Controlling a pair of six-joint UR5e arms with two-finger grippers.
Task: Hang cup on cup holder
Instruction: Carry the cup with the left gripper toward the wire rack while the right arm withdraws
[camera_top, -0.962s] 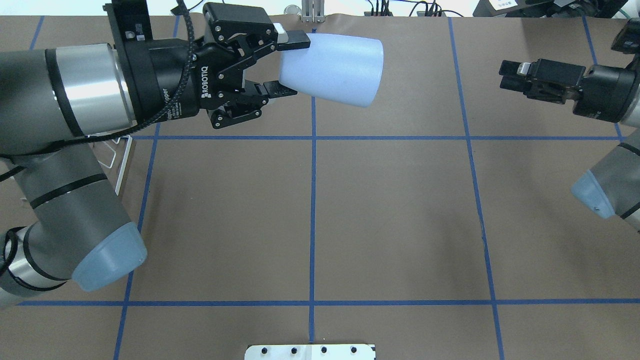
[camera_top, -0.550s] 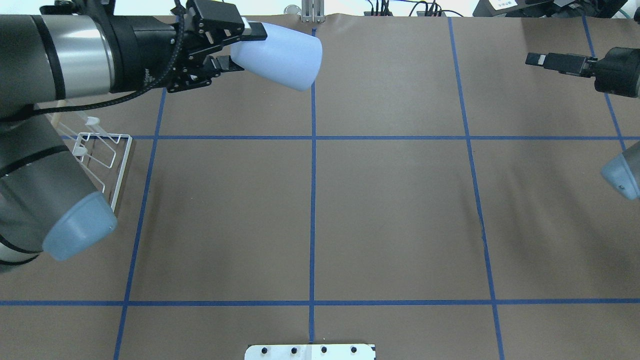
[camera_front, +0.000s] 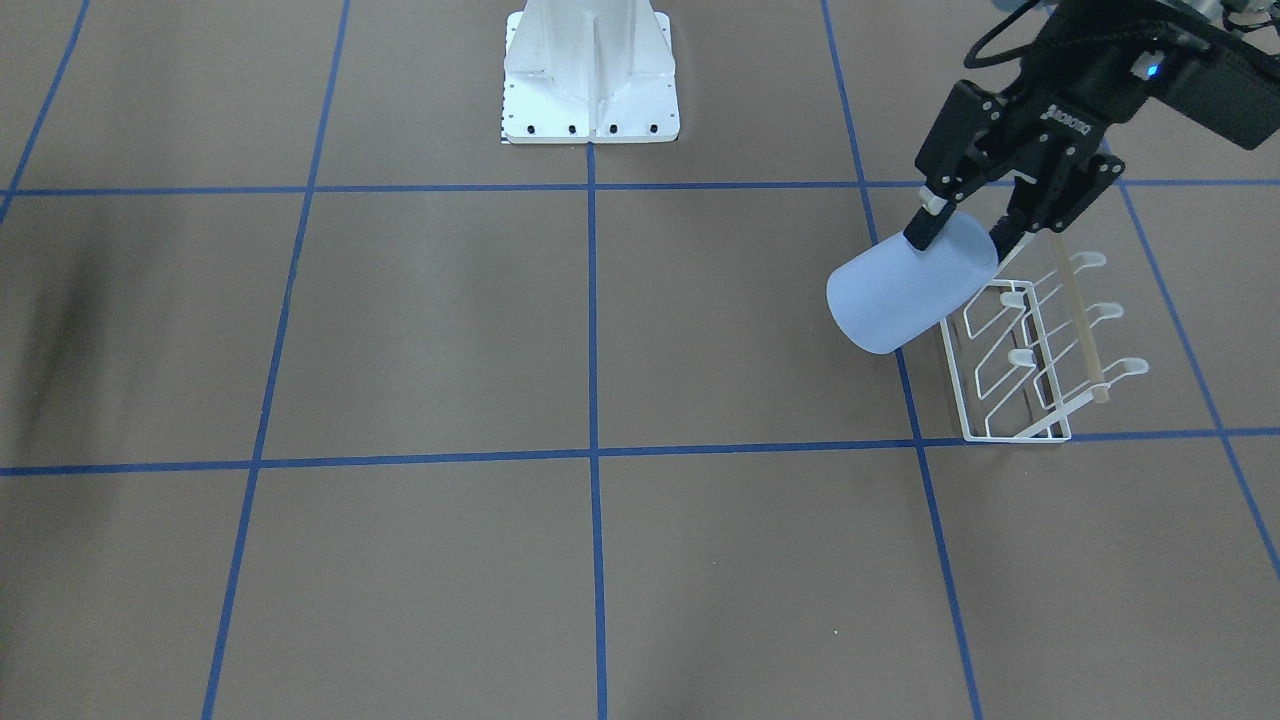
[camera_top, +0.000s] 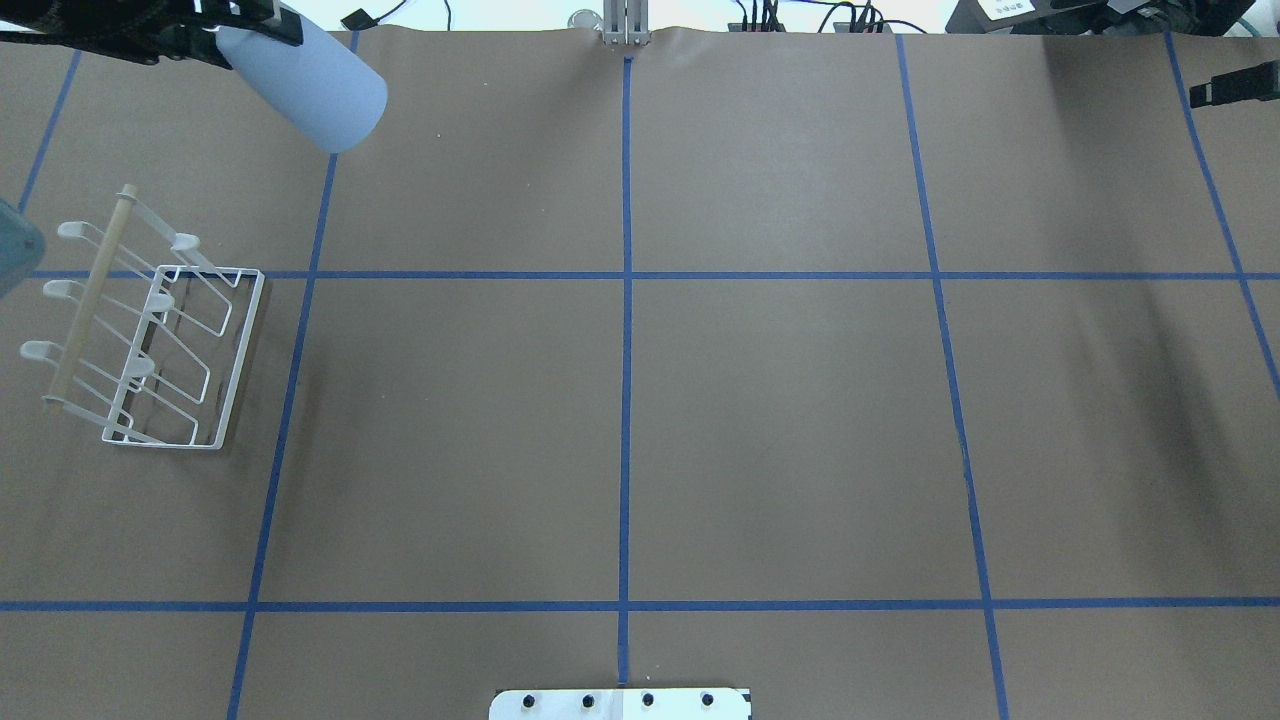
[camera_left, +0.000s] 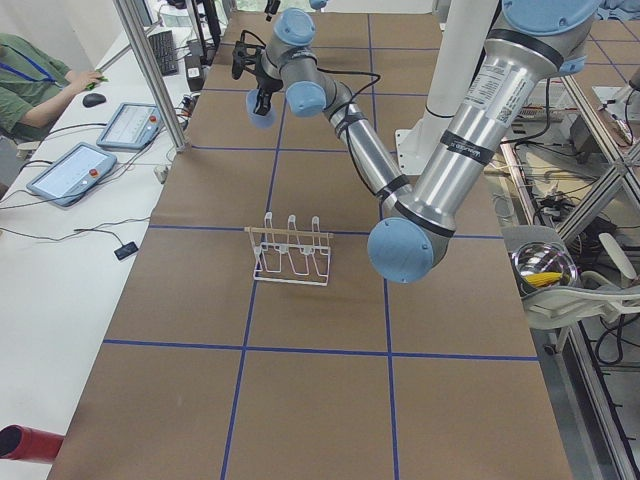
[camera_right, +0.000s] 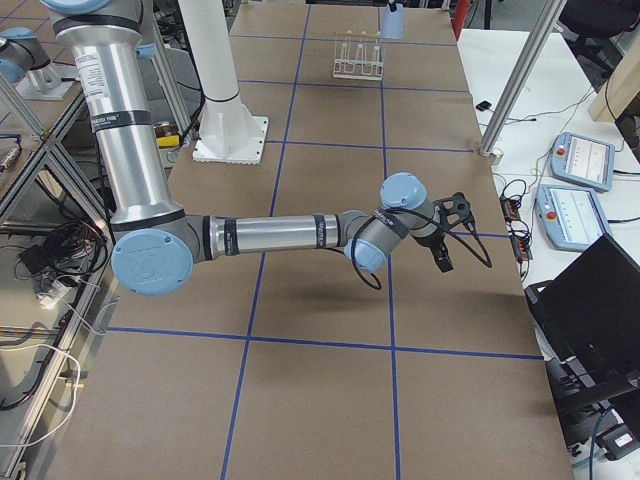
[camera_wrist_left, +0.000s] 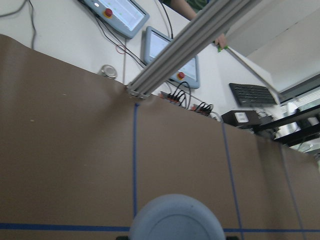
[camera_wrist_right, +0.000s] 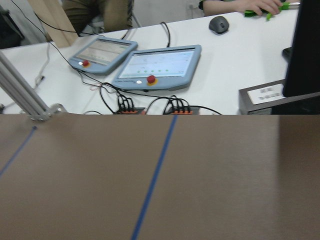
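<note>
My left gripper (camera_front: 960, 232) is shut on the narrow end of the light blue cup (camera_front: 905, 295) and holds it tilted, high above the table. The wide mouth points away from the gripper. The cup also shows at the overhead view's top left (camera_top: 310, 85), in the exterior left view (camera_left: 262, 108) and low in the left wrist view (camera_wrist_left: 175, 220). The white wire cup holder (camera_top: 150, 340) with its wooden rod stands on the table's left part, below and beside the cup (camera_front: 1030, 350), with all its prongs bare. My right gripper (camera_top: 1235, 88) shows as one thin dark bar at the far right edge and is open and empty.
The robot's white base plate (camera_top: 620, 703) sits at the near middle edge. Brown table paper with blue tape lines (camera_top: 626, 275) covers the table. Tablets and cables (camera_wrist_right: 160, 65) lie beyond the far edge.
My left arm has swung left with the cup, toward the far left corner, and now uncovers the whole rack. My right arm has drawn back to the right edge.
</note>
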